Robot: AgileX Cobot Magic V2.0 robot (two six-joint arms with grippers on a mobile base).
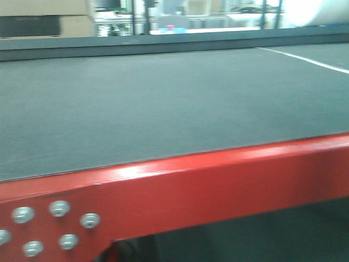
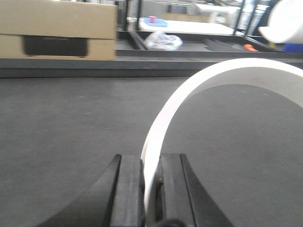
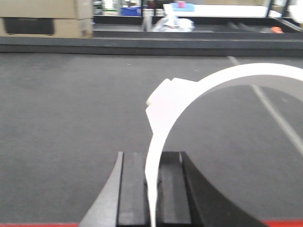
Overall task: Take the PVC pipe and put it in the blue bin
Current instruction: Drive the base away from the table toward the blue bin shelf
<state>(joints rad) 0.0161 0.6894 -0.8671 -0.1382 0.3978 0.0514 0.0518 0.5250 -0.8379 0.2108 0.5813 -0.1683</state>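
In the left wrist view my left gripper (image 2: 150, 163) is shut on the wall of a white PVC pipe (image 2: 189, 90), whose round rim arcs up and to the right above the dark mat. In the right wrist view my right gripper (image 3: 152, 161) is shut on the thin wall of another white PVC pipe piece (image 3: 170, 101), which has a blocky lug on its rim. Neither gripper nor pipe shows in the front view. No blue bin is clearly in view; only some blue things show beyond the far edge in the wrist views.
A dark grey mat (image 1: 163, 98) covers the table, with a red metal frame edge (image 1: 191, 185) at the front and a white line (image 1: 311, 59) at the right. A cardboard box (image 2: 57, 28), a plastic bag (image 2: 163, 41) and shelving stand beyond the far edge.
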